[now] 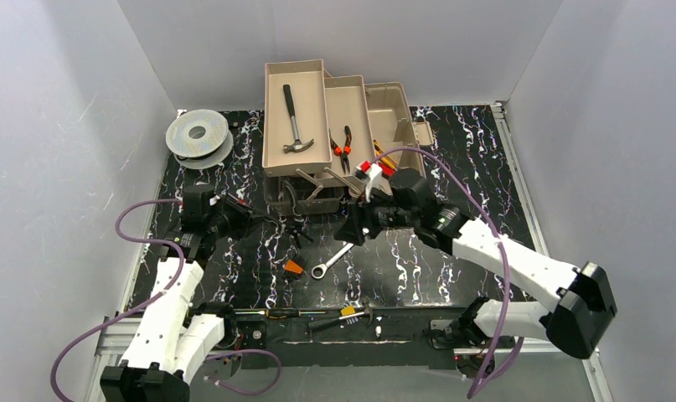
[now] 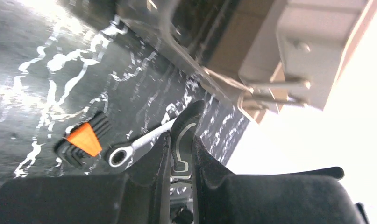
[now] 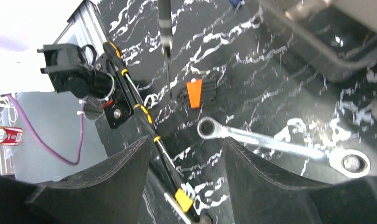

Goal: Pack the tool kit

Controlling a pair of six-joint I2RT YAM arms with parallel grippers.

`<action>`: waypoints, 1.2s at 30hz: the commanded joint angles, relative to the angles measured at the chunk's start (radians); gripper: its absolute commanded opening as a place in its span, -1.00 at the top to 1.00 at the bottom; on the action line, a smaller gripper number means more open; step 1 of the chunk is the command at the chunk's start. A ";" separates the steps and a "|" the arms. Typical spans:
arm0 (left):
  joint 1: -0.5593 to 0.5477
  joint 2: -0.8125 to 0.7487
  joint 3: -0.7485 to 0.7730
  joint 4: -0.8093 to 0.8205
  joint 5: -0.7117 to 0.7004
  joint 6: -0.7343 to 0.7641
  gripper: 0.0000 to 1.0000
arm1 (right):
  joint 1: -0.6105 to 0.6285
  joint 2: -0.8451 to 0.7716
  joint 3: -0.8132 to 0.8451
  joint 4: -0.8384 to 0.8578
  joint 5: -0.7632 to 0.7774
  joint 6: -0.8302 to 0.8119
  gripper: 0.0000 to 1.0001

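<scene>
The tan toolbox (image 1: 393, 105) stands open at the back, its trays folded out. A hammer (image 1: 295, 126) lies in the left tray and red-handled pliers (image 1: 343, 147) in the middle tray. My left gripper (image 1: 249, 219) is shut on a black-and-grey tool, its end pointing right over the mat. My right gripper (image 1: 351, 233) is open and empty, hovering above the silver wrench (image 1: 330, 261), which also shows in the right wrist view (image 3: 280, 145) and the left wrist view (image 2: 137, 148).
A small black-and-orange piece (image 1: 292, 268) lies left of the wrench. Yellow-and-black screwdrivers (image 1: 317, 316) lie along the near edge. A round grey spool (image 1: 198, 134) sits back left. The toolbox's smoky lid (image 2: 195, 51) lies low in front of the trays.
</scene>
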 commanded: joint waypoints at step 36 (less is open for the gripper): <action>-0.166 0.024 -0.011 0.060 0.147 0.443 -0.96 | -0.120 -0.089 0.206 -0.139 0.649 -0.033 0.97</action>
